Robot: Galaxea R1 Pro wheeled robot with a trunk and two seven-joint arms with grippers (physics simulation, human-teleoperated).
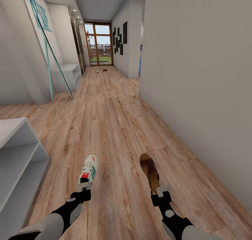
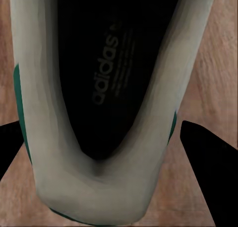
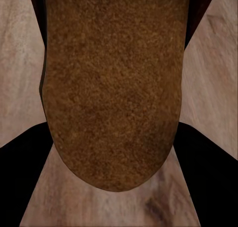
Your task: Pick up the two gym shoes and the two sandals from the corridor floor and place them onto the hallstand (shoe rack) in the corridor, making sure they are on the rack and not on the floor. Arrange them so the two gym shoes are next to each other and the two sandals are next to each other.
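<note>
A white gym shoe [image 1: 88, 170] with green stripes and a red tongue tab hangs over the wood floor [image 1: 115, 121], toe pointing away from me. My left gripper [image 1: 84, 189] is shut on its heel. In the left wrist view the shoe's dark opening [image 2: 99, 63] lies between the black fingers [image 2: 208, 162]. A brown sandal [image 1: 149, 170] is held the same way, my right gripper [image 1: 159, 192] shut on its heel end; its suede sole [image 3: 114, 78] sits between the dark fingers [image 3: 25, 162]. The white hallstand [image 1: 15, 152], with two open shelves, stands at the near left.
Two small shoe-like things [image 1: 97, 71] [image 1: 104, 70] lie on the floor far down the corridor near the glass door [image 1: 98, 44]. A second white unit [image 1: 68, 75] and a leaning teal-framed board [image 1: 47, 44] stand on the left. A plain wall [image 1: 196, 75] runs along the right.
</note>
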